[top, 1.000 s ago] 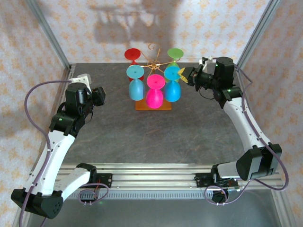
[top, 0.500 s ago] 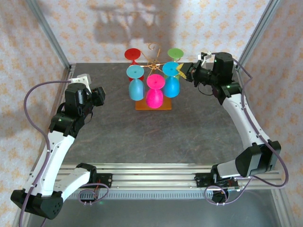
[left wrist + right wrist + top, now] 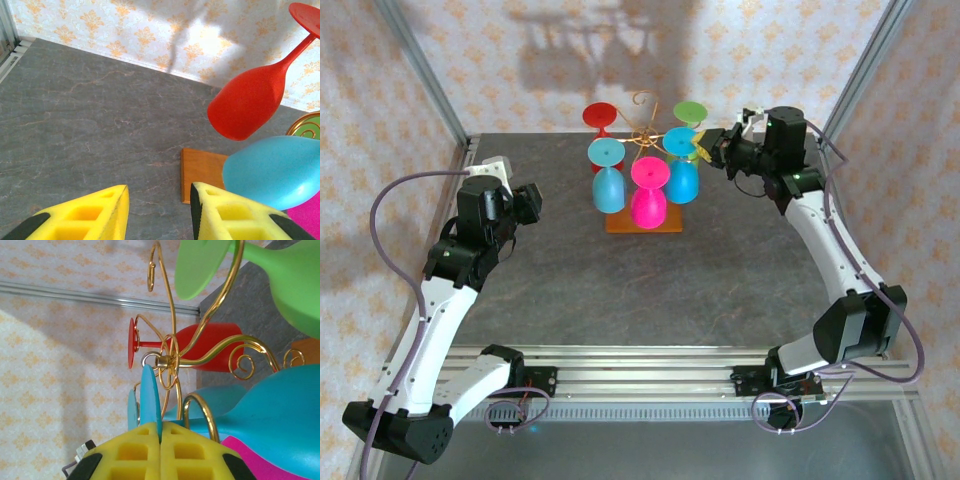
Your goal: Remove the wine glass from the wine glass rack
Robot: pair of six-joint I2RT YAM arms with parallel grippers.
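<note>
Your right gripper (image 3: 160, 429) is pressing its yellow fingers (image 3: 135, 452) together on the thin foot of the teal wine glass (image 3: 280, 407), and the foot's edge is running straight into the seam between them. That glass is hanging bowl-down right at the wine glass rack (image 3: 172, 360), on its right side, with a gold scroll arm curling over the stem. You cannot tell whether the stem is resting in the wire or just clear of it. Behind the rack's hub, the red glass (image 3: 210, 347) and the green glass (image 3: 295, 285) are hanging from the far arms. The pink glass (image 3: 647, 200) is hanging at the front, over the wooden base (image 3: 202, 170). Well off to the rack's left, your left gripper (image 3: 159, 200) is hovering with its fingers apart and nothing between them. It is looking across the grey table (image 3: 75, 125) at the light blue glass (image 3: 272, 170).
</note>
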